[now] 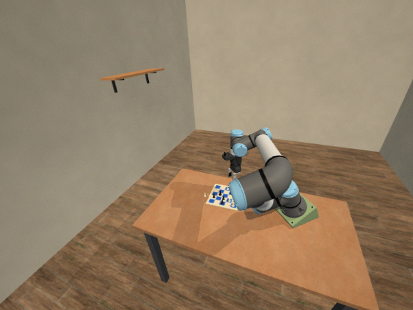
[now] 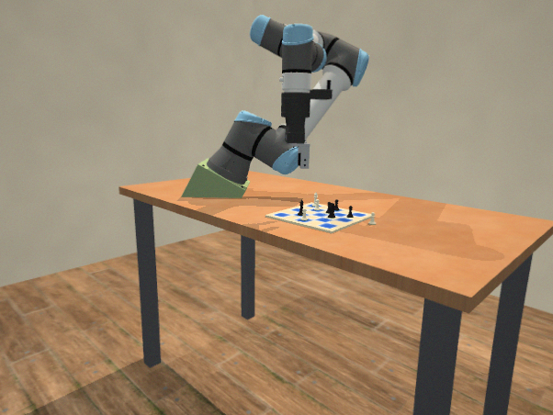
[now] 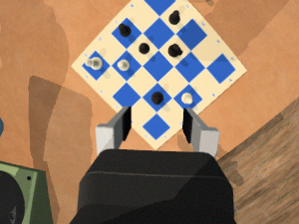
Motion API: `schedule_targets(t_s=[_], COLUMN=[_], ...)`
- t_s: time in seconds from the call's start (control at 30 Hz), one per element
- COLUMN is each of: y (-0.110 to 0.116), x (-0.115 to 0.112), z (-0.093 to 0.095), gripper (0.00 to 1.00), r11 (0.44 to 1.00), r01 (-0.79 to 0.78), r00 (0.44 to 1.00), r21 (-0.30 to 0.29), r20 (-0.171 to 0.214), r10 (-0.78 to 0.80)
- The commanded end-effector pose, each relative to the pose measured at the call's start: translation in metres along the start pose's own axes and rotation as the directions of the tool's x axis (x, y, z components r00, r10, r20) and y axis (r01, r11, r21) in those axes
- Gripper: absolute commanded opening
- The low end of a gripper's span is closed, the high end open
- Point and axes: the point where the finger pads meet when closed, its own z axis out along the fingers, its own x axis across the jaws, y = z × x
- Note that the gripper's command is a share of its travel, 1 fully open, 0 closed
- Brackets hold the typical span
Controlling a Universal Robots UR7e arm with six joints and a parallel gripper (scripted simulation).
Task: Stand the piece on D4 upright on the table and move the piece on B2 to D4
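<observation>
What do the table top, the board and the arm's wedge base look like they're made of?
Table top: probably wood or laminate, with a warm orange, faintly mottled matte face.
Board: thin, flat and matte with cream and blue squares, maybe printed card or painted wood; I cannot tell which.
Wedge base: uniform matte green with small corner fasteners, likely painted metal or plastic.
</observation>
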Motion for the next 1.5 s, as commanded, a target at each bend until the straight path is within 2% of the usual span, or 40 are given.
schedule_targets(t_s=[0.0,0.33,1.47], y=[0.0,0.0,0.0], x=[0.0,0.0,0.0], z=[-0.026,-0.042,-0.042], gripper=[1.0,1.0,1.0], r11=[1.0,1.0,1.0], r01=[0.001,0.001,0.001], r00=[1.0,1.0,1.0], r21=[0.001,0.001,0.001], r20=[0.0,0.0,0.0], r10=[-0.001,-0.001,-0.001])
